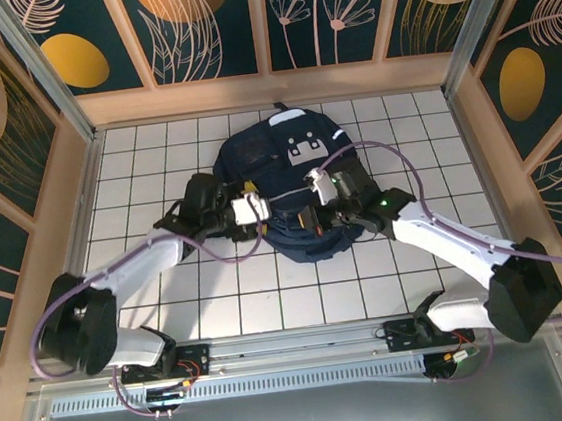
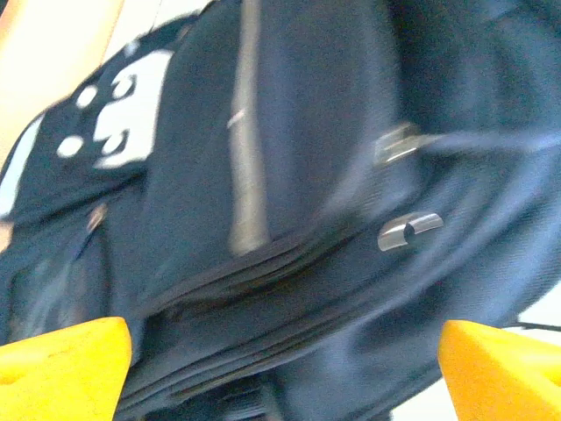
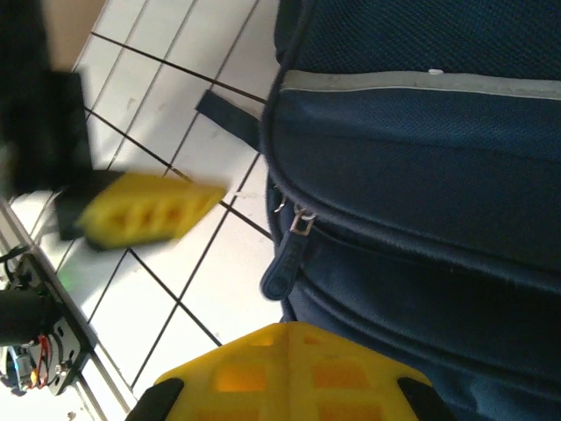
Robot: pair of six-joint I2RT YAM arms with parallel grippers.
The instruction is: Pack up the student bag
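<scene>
the white tiled table (image 1: 148,285) holds the student bag (image 1: 292,169) flat in the middle, where both arms can reach it. the left gripper (image 1: 253,209) is at its left side, fingers wide apart, maybe ready to grab cloth. the right gripper (image 3: 285,342) is at its right side, fingers together on nothing, just beside a small zip pull (image 3: 282,263).

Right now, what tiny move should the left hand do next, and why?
Probably ease the left hand toward the metal zipper pull and pinch it. Its fingers stand wide open and empty, and the backpack with its zippers is just ahead.
</scene>
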